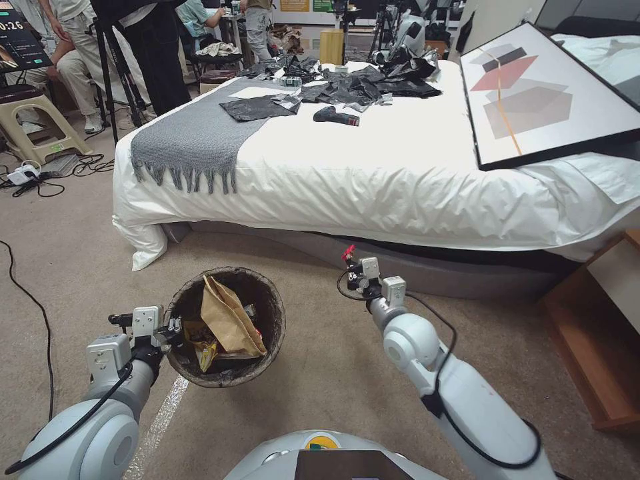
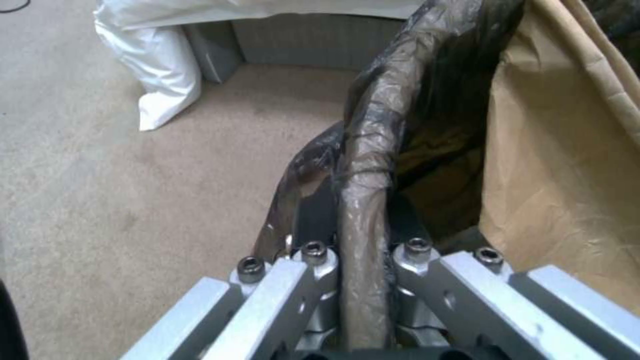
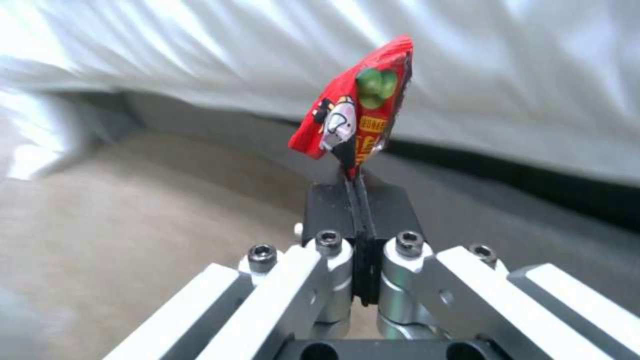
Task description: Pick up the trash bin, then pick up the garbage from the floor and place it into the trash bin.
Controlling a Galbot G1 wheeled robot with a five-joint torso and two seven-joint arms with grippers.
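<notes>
Pincers: our left pincer [image 1: 175,328] clamps the bin [image 1: 227,373] rim; right pincer [image 1: 349,265] pinches a wrapper [image 3: 357,107].
Floor: beige carpet [image 1: 87,267] beside our white bed [image 1: 373,173].

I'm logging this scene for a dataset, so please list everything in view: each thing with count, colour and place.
trash bin: one, dark liner, held at its rim above the carpet
brown paper: one, inside the bin
yellow packet: one, inside the bin
red wrapper: one, pinched near the bed base
bed: one, white, ahead
grey throw: one, across the bed
black bags: several, on the bed
framed picture: one, leaning on the bed
left tool: shut on the bin rim
right tool: shut on the wrapper
</notes>
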